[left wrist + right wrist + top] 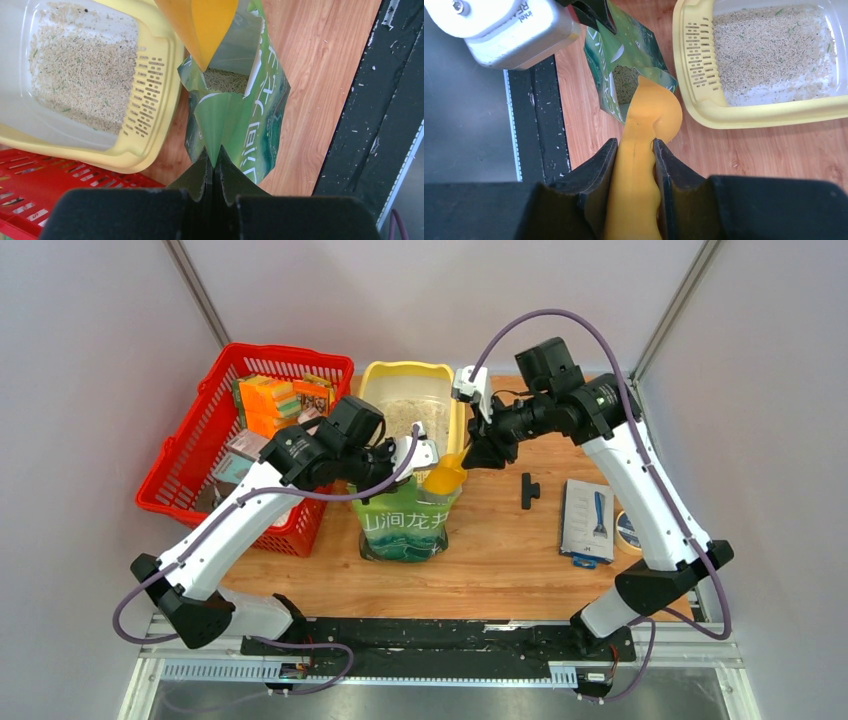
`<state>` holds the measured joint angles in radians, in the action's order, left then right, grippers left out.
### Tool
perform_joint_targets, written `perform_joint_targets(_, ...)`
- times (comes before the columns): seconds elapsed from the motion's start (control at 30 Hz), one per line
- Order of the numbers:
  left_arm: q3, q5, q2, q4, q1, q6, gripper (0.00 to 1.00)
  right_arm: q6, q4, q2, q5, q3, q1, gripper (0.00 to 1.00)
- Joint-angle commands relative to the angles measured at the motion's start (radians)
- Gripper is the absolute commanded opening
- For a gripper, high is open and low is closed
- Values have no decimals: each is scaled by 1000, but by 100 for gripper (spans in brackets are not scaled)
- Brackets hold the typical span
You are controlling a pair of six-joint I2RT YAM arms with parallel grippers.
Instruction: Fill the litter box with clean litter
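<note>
1. The pale yellow plastic rectangular litter box (405, 367) sits at the middle of the tabletop's (500, 560) far edge, with its slotted lip turned toward the near edge. A thin, patchy layer of pale beige-grey clean litter granules (769, 45) covers part of its floor and bare plastic shows around it. I judge the fill only partly done.
2. The green printed pouch with white characters (405, 530) stands upright just in front of that lip, on the near-edge side, with its mouth facing up. Placed this close, each load probably has only a short trip to the box.
3. The left jaws are pressed together on a fold of the pouch's top edge. This grip likely holds the mouth open and keeps the soft bag from slumping or tipping while it is dug into.
4. The right jaws are clamped on the handle of an orange-yellow plastic scoop (649, 115). Its blade points down into the pouch mouth, over the granules inside (225, 80). I cannot tell whether the tip touches them.
5. A red mesh plastic basket (190, 460) holding small boxes stands along the tabletop's left edge, just beside the litter box. It seems to have no part in this step.
6. The step in hand looks like scooping. The next move would be to dip the scoop, lift it level, and carry it over the slotted lip. A tilted blade would scatter granules on the wood, and a hard push could fold the pouch.
</note>
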<state>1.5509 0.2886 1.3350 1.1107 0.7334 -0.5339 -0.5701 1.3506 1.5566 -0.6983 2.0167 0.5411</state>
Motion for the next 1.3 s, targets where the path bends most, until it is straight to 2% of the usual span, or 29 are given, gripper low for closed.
perform_joint_targets(0.0,11,8,-71,-64,4,52,0,-48,48,14,75,-7,42,0)
perform_joint_targets(0.07,2,-3,-83,-96,4,77,0,8,30,49,103,-16,51,0)
perform_joint_targets(0.13,-17,-2,-102,-127,4,121,0,210,-14,86,138,-35,51,0)
perform_joint_targets(0.2,-63,12,-143,-192,4,152,0,333,-31,100,154,-47,54,0)
perform_joint_targets(0.23,-80,15,-154,-213,4,160,0,458,-69,97,184,-59,69,0)
perform_joint_targets(0.33,-117,30,-198,-279,4,187,0,635,-84,105,307,-65,95,0)
perform_joint_targets(0.37,-123,30,-207,-307,6,198,0,703,-84,109,404,-68,109,0)
perform_joint_targets(0.53,-94,46,-204,-354,4,294,0,823,-82,154,635,-44,218,0)
perform_joint_targets(0.57,-77,52,-201,-360,4,308,0,867,-71,164,736,-23,232,0)
perform_joint_targets(0.67,-49,64,-191,-364,6,353,0,911,-54,198,841,-25,266,0)
perform_joint_targets(0.8,-48,63,-198,-382,4,367,0,992,-53,215,864,-90,270,0)
perform_joint_targets(1.27,-83,77,-229,-434,4,373,0,1081,-96,323,715,-185,333,0)
